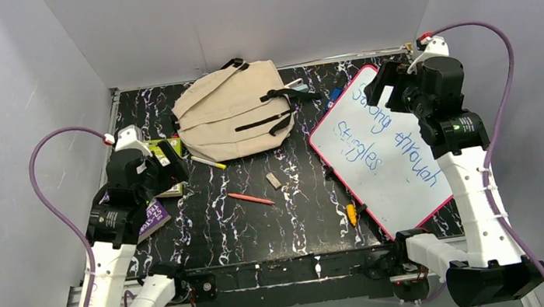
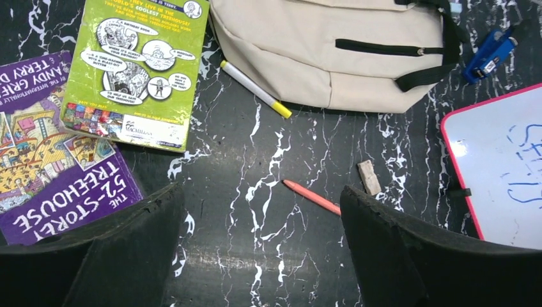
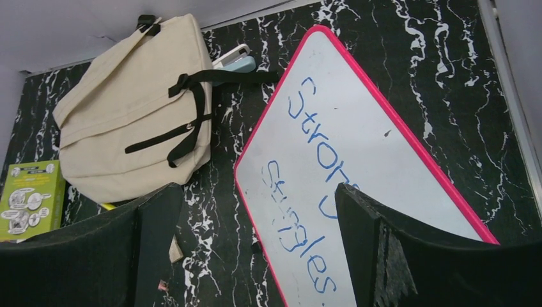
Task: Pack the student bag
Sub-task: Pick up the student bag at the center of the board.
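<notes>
Purple and lime-green covers sit at the far left: a purple book [image 2: 57, 185] and, partly on top of it, a green book [image 2: 137, 70] lie on the black marbled table [image 1: 263, 233]. Above them hangs the left gripper [image 2: 260, 198], jaws spread wide and carrying nothing. Moving across, a white marker [image 2: 254, 88] with a yellow cap lies just beside the near edge of the student bag [image 1: 231, 111]. A red pencil [image 2: 311, 196] and a small eraser [image 2: 369, 176] lie loose in the middle. The bag itself lies flat at the far centre of the table, black straps across it, its zip apparently closed. To my eye it is light, limp cloth, sure to sag and fold when lifted. The carry loop [image 1: 234, 63] at its far end, or the fabric beside the zip, looks the best hold. Just right of it lies the pink-framed whiteboard [image 1: 383, 155], with the right gripper [image 3: 257, 192] above its far corner, likewise gaping and empty.
</notes>
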`<state>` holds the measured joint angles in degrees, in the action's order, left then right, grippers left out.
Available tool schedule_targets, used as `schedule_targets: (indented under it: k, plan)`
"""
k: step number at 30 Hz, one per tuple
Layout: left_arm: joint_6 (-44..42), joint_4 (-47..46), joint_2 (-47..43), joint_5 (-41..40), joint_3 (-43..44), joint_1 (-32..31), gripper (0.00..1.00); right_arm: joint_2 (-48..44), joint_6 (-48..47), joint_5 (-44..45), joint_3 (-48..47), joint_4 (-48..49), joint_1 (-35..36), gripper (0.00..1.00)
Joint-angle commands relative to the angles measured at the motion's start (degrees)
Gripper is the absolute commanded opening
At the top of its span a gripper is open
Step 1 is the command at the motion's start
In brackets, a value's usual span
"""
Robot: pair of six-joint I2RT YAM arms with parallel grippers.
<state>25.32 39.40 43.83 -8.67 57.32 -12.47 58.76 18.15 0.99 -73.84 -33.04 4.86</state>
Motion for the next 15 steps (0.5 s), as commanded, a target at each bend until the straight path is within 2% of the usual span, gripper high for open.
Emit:
schedule_targets:
  k: [1,5,9,13,15]
  plan:
    - [-1.92,-1.40,-2.05,2.01,0.00,0.63,0.88,-1.80,0.81,-5.03,-2.86,1.04,-0.66,0.99]
    - [-2.18,0.07,-2.57,1.10,-0.17,0.68,0.88,-3.57,0.71,-10.99,-0.89,3.64,-0.83,0.99]
    - [-3.87,0.35,-3.46,1.39,-1.71,0.78,0.88,-4.21,3.10,-21.26,0.96,8.31,-0.85,0.99]
    - [-3.09,0.10,-2.77,0.78,-2.48,0.81,0.89,-0.82,8.65,-33.80,2.26,14.31,-0.88,0.99]
    - [-1.60,0.35,-1.89,1.05,-2.59,0.83,0.89,1.08,9.73,-35.64,2.40,16.53,-0.53,0.99]
